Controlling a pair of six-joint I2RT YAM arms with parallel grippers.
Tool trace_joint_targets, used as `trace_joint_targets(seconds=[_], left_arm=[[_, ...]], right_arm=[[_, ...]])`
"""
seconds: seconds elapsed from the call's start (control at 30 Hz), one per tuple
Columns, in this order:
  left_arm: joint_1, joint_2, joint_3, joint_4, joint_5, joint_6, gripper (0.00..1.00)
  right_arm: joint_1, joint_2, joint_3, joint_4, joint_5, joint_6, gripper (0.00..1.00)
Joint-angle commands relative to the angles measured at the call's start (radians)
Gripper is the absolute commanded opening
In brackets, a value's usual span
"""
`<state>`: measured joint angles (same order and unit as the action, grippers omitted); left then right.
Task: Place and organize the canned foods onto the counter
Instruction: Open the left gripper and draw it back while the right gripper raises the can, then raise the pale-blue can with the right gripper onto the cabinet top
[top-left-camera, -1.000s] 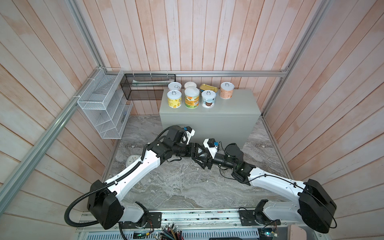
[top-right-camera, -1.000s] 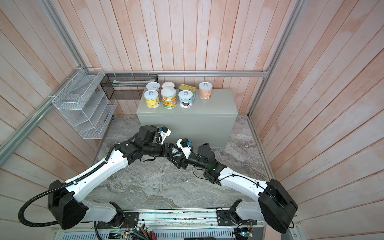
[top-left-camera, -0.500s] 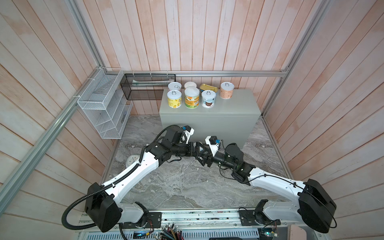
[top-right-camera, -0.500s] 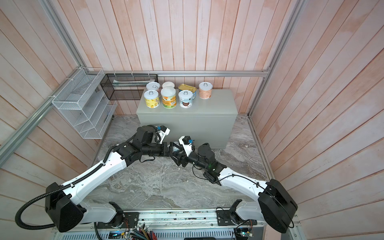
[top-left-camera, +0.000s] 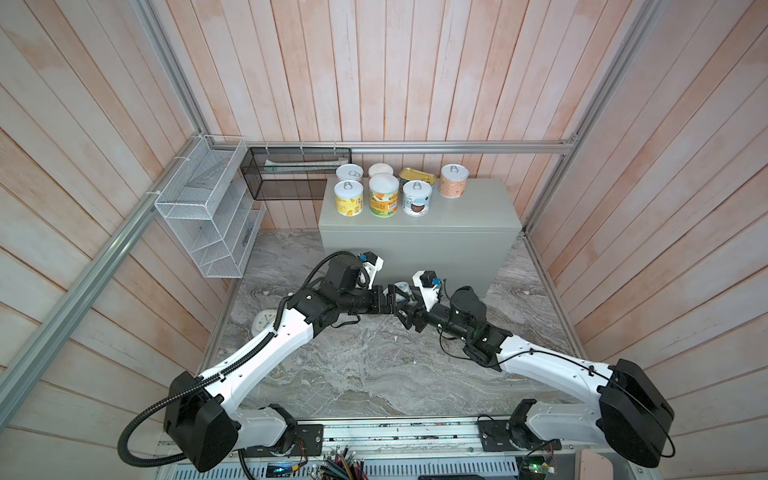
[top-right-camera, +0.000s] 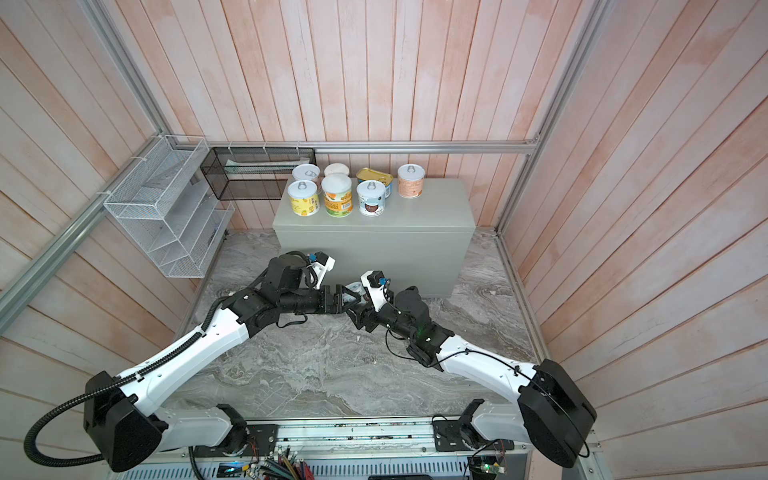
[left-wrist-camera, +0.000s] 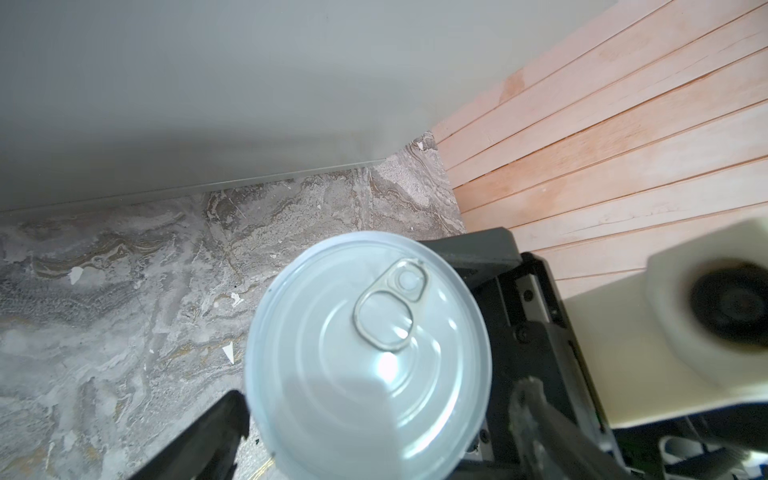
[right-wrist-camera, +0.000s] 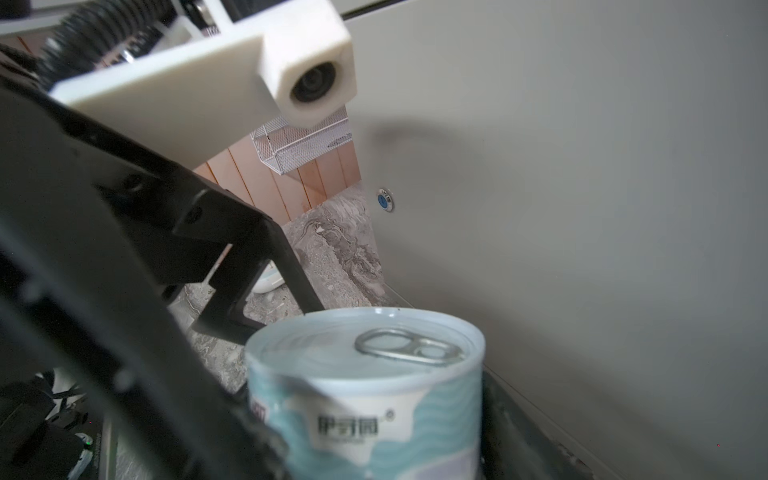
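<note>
The grey veined marble surface (top-left-camera: 374, 374) runs up to the counter (top-left-camera: 457, 216), matt, swirled and chipped with pale flecks. Well above it, close before the counter's front, your two grippers meet on one can.

What has just changed: the left gripper (top-left-camera: 397, 297) has let go. A second ago its fingers (left-wrist-camera: 208, 436) were drawn in on the blue can (left-wrist-camera: 370, 353). Now they stand spread wide, one to each side of the lid, and I see no contact. The right gripper (right-wrist-camera: 357, 436) alone clasps the can by its label wall, upright. So the handover looks complete, and by my judgement the last can is now yours to carry on the right arm. Back the left one clear first.

The can is a short, stiff metal cylinder with a ringed silvery lid, a pull-tab lying flat and a smooth label in pale blue waves. Its sides are slick, so a light grip may slip.

Behind it the counter is plain grey-green painted metal with a small round lock (right-wrist-camera: 384, 201) in its front. On its flat top six round cans (top-left-camera: 383, 195) and the rounded gold tin (top-left-camera: 417, 176) stand in two rows across most of it, and the right end is bare.
</note>
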<state>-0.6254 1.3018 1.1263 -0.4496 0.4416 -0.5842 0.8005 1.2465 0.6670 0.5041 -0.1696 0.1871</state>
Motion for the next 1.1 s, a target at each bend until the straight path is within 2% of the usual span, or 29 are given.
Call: trace_joint_targets(seconds=[0.0,0.17,0.37,0.67,0.83,1.07], left_arm=[[0.015,-0.039,-0.011,-0.016,-0.038,0.015,1.00],[0.048,-0.071,-0.010,0.001,-0.040,-0.009,1.00],[0.071,-0.125,-0.033,0.032,-0.125,-0.020,1.00],[0.139,-0.233,-0.160,0.192,-0.188,-0.098,1.00],[0.142,-0.235,-0.187,0.196,-0.237,-0.077,1.00],[0.141,-0.235,-0.224,0.218,-0.225,-0.080,1.00]], right_arm=[[-0.012,-0.069,0.064,0.054,0.072,0.002,0.55],[-0.012,-0.126,0.091,-0.001,0.105,-0.001,0.56],[-0.012,-0.203,0.137,-0.104,0.139,-0.035,0.55],[-0.040,-0.282,0.224,-0.174,0.189,-0.069,0.56],[-0.109,-0.265,0.305,-0.177,0.194,-0.052,0.56],[-0.271,-0.190,0.425,-0.130,0.105,-0.006,0.56]])
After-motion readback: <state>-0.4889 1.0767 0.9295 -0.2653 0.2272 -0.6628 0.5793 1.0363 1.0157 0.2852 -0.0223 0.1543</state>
